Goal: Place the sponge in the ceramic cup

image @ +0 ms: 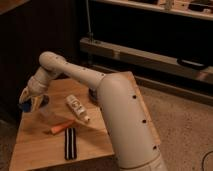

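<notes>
Wooden table (35, 150) in a dim room, white robot arm (75, 72) over its far-left corner, gripper (27, 101) raised there, grip impossible to tell, blue sponge (37, 103) against it, striped black bar (70, 143) nearer the front.

A wooden table (35, 150) carries a white tube (77, 108) lying near its middle. An orange stick (62, 128) lies just in front of the tube, and a black bar with white stripes (70, 143) lies nearer the front edge. The gripper (29, 99) hangs over the table's back left corner.
</notes>
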Controlling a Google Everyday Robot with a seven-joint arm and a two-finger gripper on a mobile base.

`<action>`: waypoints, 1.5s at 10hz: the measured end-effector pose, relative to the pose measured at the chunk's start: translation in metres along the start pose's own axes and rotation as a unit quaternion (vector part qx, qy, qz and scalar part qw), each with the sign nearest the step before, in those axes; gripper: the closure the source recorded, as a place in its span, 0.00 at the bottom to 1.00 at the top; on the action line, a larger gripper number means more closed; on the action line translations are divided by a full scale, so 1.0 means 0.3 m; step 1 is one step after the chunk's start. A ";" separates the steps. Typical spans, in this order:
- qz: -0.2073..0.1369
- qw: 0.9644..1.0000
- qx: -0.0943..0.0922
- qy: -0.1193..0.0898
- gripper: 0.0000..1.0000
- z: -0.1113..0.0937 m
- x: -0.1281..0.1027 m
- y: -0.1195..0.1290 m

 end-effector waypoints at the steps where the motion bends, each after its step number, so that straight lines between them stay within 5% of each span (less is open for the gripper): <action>1: 0.003 1.000 0.000 0.004 0.38 -0.002 0.008 0.004; 4: 0.015 1.000 0.006 0.012 0.20 -0.011 0.032 0.014; 10: 0.006 0.999 0.036 0.000 0.20 -0.029 0.029 0.025; 15: 0.003 0.999 0.039 -0.001 0.20 -0.034 0.028 0.029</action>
